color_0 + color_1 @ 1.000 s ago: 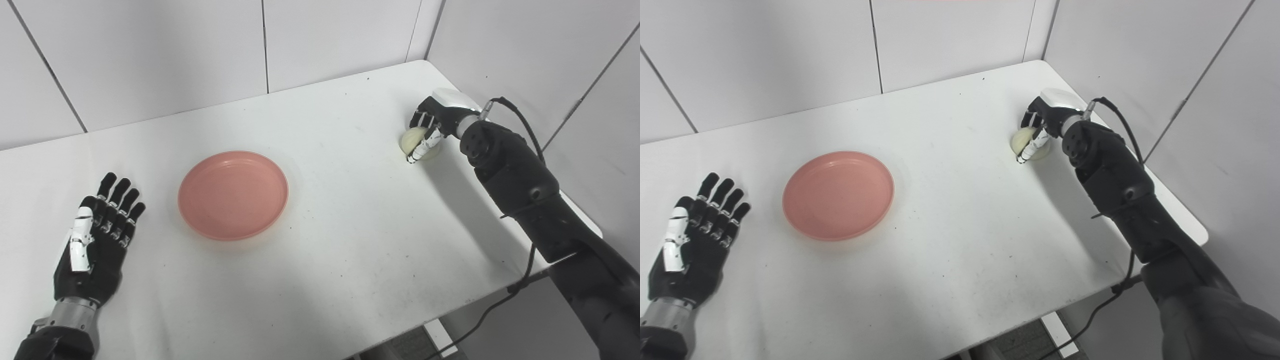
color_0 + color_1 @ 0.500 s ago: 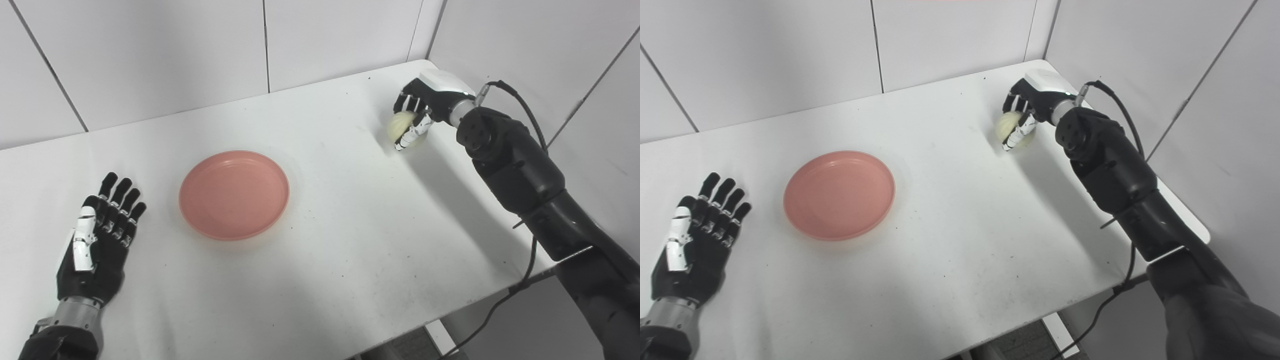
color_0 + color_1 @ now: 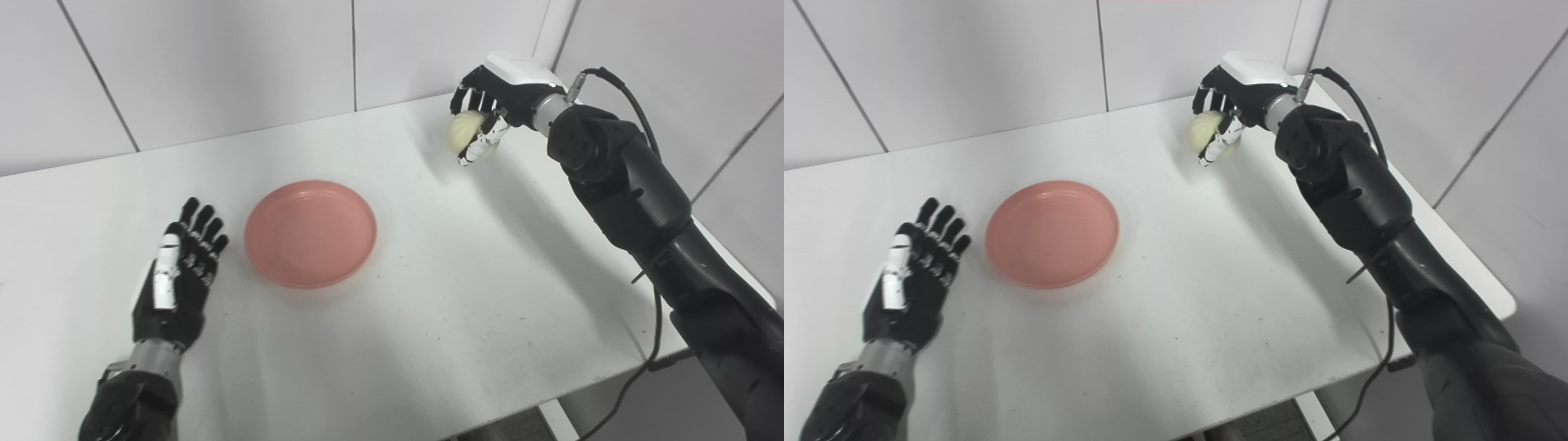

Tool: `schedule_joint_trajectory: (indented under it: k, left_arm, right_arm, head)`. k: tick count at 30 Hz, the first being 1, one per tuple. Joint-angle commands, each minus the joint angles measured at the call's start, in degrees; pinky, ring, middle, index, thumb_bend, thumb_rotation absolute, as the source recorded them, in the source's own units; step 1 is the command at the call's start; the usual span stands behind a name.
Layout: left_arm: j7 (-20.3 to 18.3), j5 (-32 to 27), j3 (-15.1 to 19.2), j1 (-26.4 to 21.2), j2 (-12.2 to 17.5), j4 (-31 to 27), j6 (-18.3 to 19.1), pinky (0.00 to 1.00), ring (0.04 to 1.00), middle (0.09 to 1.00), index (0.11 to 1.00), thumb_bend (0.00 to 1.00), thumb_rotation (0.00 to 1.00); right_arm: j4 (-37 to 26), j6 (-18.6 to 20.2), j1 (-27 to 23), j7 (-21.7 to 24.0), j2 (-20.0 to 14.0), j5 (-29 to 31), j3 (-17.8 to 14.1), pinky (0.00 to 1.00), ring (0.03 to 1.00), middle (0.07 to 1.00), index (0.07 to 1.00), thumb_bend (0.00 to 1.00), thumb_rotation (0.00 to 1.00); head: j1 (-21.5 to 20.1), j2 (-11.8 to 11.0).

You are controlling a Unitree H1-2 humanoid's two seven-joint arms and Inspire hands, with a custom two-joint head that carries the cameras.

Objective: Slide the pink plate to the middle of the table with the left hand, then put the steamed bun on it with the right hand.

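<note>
Right robot hand [image 3: 490, 107] wrapped around steamed bun [image 3: 460, 131], bun held clear above far right part of white table [image 3: 465, 294], shadow under it. Pink plate [image 3: 310, 233] flat on table, left of centre (nothing on it), well apart from bun. Left robot hand [image 3: 177, 275] near plate's left edge, not touching, fingers spread, holding nothing.

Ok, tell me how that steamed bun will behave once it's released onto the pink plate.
The steamed bun looks rounded, so it may roll a little. The pink plate has a raised rim that would probably stop it. It seems light: the right hand holds it clear of the table.
</note>
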Motion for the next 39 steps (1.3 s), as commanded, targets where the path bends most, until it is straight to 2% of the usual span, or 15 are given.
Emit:
schedule_joint_trajectory:
  k: [1, 4, 6, 9, 12, 16, 23, 30, 33, 35, 39]
  left_arm:
    - [1.7, 1.7, -0.8, 2.3, -0.9, 3.2, 2.7, 1.00, 1.000, 0.999, 1.000, 0.35, 1.00]
    - [2.3, 2.6, -1.1, 2.1, -1.8, 3.6, 2.5, 1.00, 1.000, 0.998, 1.000, 0.35, 1.00]
    - [2.7, 3.1, -1.3, 1.9, -2.3, 3.9, 2.4, 1.00, 1.000, 0.998, 1.000, 0.35, 1.00]
    - [3.2, 4.0, -1.7, 1.7, -2.9, 4.4, 2.2, 1.00, 1.000, 0.997, 1.000, 0.36, 1.00]
    - [3.3, 4.8, -2.0, 1.4, -3.3, 5.4, 1.4, 1.00, 1.000, 1.000, 1.000, 0.36, 1.00]
    - [3.8, 5.2, -2.1, 0.9, -4.2, 7.1, 0.2, 1.00, 0.999, 0.998, 1.000, 0.37, 1.00]
    - [4.1, 6.3, -2.4, 0.4, -4.9, 8.8, -1.1, 1.00, 0.989, 0.994, 1.000, 0.37, 1.00]
    - [4.3, 6.6, -2.5, 0.2, -5.3, 8.8, -0.9, 1.00, 0.992, 0.993, 1.000, 0.36, 1.00]
    - [4.3, 6.6, -2.6, 0.3, -5.3, 8.3, -0.5, 1.00, 0.994, 0.993, 1.000, 0.36, 1.00]
    - [4.4, 6.7, -2.7, 0.4, -5.4, 7.7, -0.3, 1.00, 0.990, 0.991, 1.000, 0.36, 1.00]
    - [4.3, 6.9, -2.8, 0.4, -5.3, 8.1, -0.9, 1.00, 0.980, 0.986, 0.996, 0.36, 1.00]
  right_arm:
    - [-0.8, -2.6, -3.9, -0.5, -0.4, 0.6, 0.2, 0.37, 0.451, 0.450, 0.529, 0.52, 0.00]
    - [-0.4, -4.2, -5.6, -0.6, 0.9, 0.4, 1.9, 0.40, 0.461, 0.461, 0.522, 0.52, 0.00]
    - [-0.8, -3.8, -7.0, -0.3, 2.4, -0.6, 3.5, 0.38, 0.442, 0.459, 0.524, 0.52, 0.00]
    - [-0.8, -5.3, -8.4, -0.3, 3.9, 0.1, 4.9, 0.36, 0.428, 0.456, 0.527, 0.52, 0.00]
    - [-0.2, -6.6, -9.3, -0.3, 5.7, 0.8, 6.0, 0.39, 0.444, 0.463, 0.521, 0.52, 0.00]
    - [0.4, -6.9, -10.3, 0.3, 8.0, 0.9, 7.5, 0.33, 0.410, 0.442, 0.529, 0.52, 0.00]
    - [1.6, -5.6, -10.9, 0.8, 12.4, 1.1, 9.7, 0.32, 0.409, 0.439, 0.538, 0.52, 0.00]
    - [4.5, -6.0, -11.1, 0.7, 16.0, 0.0, 12.1, 0.38, 0.454, 0.450, 0.523, 0.52, 0.00]
    - [6.7, -7.4, -10.9, 0.0, 16.9, -0.4, 13.2, 0.38, 0.460, 0.450, 0.522, 0.52, 0.00]
    - [8.5, -8.5, -10.8, -0.8, 17.3, -0.6, 13.9, 0.42, 0.500, 0.478, 0.501, 0.53, 0.00]
    - [12.0, -9.5, -10.5, -2.1, 18.5, -1.6, 15.1, 0.40, 0.481, 0.471, 0.502, 0.53, 0.00]
  head:
    - [1.5, 0.1]
    - [4.2, 0.3]
    - [5.4, 0.3]
    - [8.0, 0.5]
    - [9.5, 0.7]
    - [12.4, 1.0]
    - [14.0, 1.2]
    - [14.2, 1.6]
    - [14.1, 1.8]
    - [14.1, 1.9]
    - [14.0, 2.1]
